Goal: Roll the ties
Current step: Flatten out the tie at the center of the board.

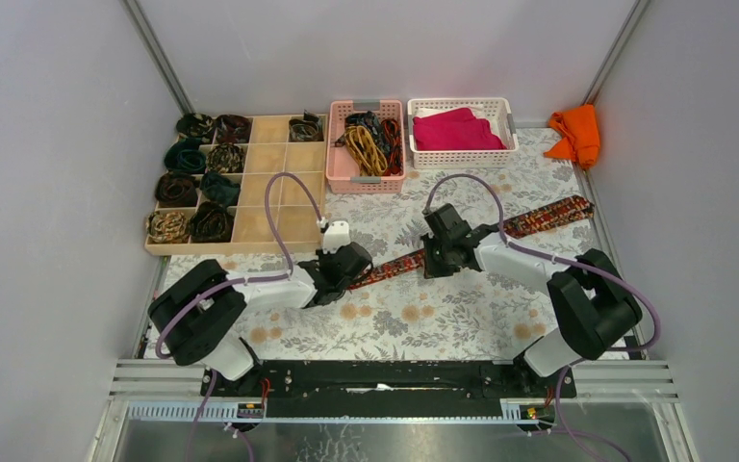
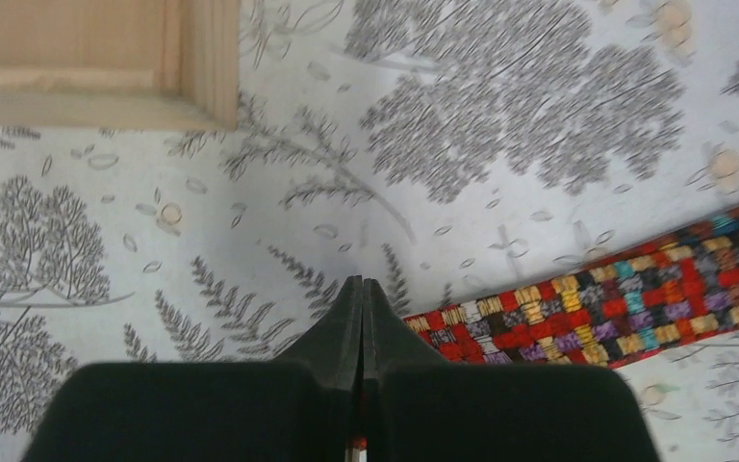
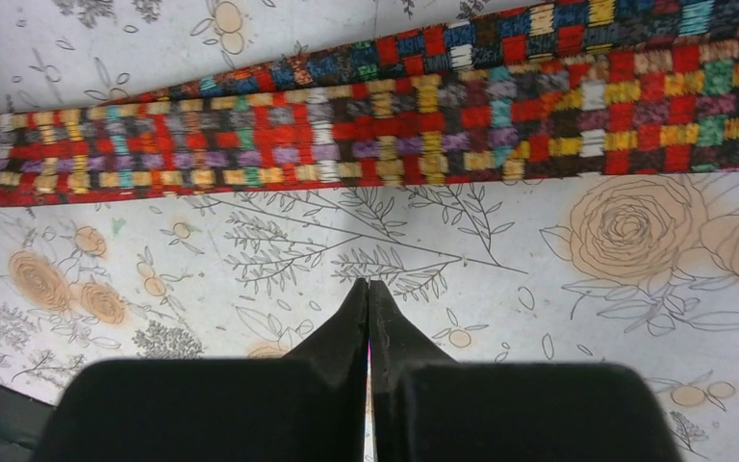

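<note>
The red-and-dark tie (image 1: 539, 219) is lying flat and stretched out on a slant across the flowered tablecloth (image 1: 423, 322). Its narrow end is down by the left gripper (image 2: 363, 289) and its wide end is pointing off to the far right. The left gripper's fingers are pressing tight together with nothing showing between the tips, and the tie's narrow end is sitting just beside them. The right gripper (image 3: 368, 289) is pinched closed too, and empty, sitting on the near side of the tie's middle stretch, a little apart from it.

This woven fabric is looking light, thin and limp, and it's hugging the cloth, so getting a finger under an edge is likely going to be the fiddly part. The best hold, I'd say, is the narrow tip: pinching it across its width and turning it over on itself, with the other gripper pinning the length further along.
</note>
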Robot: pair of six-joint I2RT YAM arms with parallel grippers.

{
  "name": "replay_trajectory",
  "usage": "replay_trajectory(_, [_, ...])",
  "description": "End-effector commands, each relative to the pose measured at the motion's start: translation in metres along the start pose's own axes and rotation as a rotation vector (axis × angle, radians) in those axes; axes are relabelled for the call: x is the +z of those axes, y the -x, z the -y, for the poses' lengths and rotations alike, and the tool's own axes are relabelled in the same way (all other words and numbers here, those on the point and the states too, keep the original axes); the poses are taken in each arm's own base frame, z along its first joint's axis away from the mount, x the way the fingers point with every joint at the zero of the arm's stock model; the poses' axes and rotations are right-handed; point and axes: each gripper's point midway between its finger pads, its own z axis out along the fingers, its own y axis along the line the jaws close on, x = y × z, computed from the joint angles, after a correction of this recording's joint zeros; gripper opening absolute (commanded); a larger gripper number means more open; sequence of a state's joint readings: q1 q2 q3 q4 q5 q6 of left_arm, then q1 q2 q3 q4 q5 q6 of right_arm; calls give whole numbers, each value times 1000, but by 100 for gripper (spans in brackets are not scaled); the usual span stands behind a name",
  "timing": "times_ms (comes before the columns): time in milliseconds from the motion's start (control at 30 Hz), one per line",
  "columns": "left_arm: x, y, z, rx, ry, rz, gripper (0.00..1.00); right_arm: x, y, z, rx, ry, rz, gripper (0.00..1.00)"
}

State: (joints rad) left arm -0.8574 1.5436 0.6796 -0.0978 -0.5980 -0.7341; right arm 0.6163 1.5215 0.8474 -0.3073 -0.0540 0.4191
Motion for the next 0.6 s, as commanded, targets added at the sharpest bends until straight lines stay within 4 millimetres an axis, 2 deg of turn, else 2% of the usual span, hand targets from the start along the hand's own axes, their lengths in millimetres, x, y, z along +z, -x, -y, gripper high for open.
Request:
replay_trajectory(0, [-6,-11,-13,-46,11,-10,0,13,-3,-7,12,24,-21,0])
replay_trajectory(167, [-13,-23,-29,-63,22,-28,0,26,-1,-5,8,1,-40,0])
replay_trajectory(367, [-13,-33,-36,-72,31,-42,0,35,6,-6,-2,-11,-45,0])
replay_trajectory(567, [-14,-34,-36,-85,40,-53,0,23,14,-9,-23,-23,-5,0])
